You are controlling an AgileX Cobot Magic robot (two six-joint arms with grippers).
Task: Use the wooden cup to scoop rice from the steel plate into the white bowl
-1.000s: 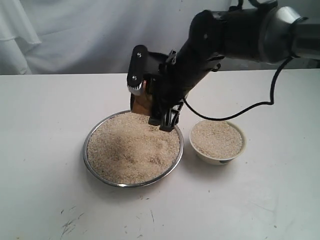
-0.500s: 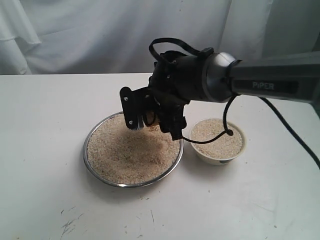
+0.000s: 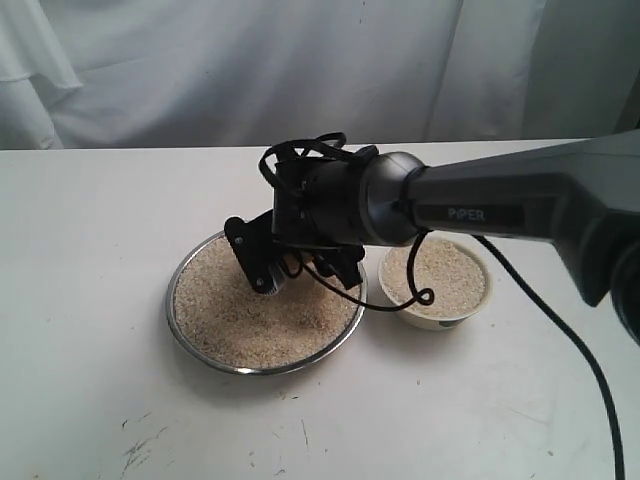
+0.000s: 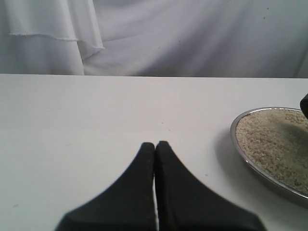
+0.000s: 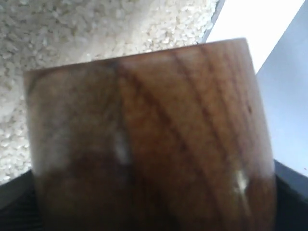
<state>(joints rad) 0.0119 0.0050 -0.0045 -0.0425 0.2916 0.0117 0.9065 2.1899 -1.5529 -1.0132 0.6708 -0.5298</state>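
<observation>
The wooden cup (image 5: 154,134) fills the right wrist view, glossy reddish-brown, with rice (image 5: 72,29) just beyond its rim. My right gripper (image 3: 275,270) is shut on it, low over the rice (image 3: 240,320) in the steel plate (image 3: 200,352). In the exterior view the cup is hidden behind the black fingers. The white bowl (image 3: 437,318) stands just right of the plate with rice (image 3: 445,275) in it. My left gripper (image 4: 155,144) is shut and empty above the bare table, to one side of the steel plate (image 4: 240,149).
The right arm's black forearm (image 3: 500,205) stretches across above the white bowl, and a black cable (image 3: 560,345) loops down over the table on the right. A white cloth (image 3: 200,70) hangs behind the table's far edge.
The right arm has swung down and levelled out. The gripper with the cup has dropped from above the plate's far rim to just over the rice.
</observation>
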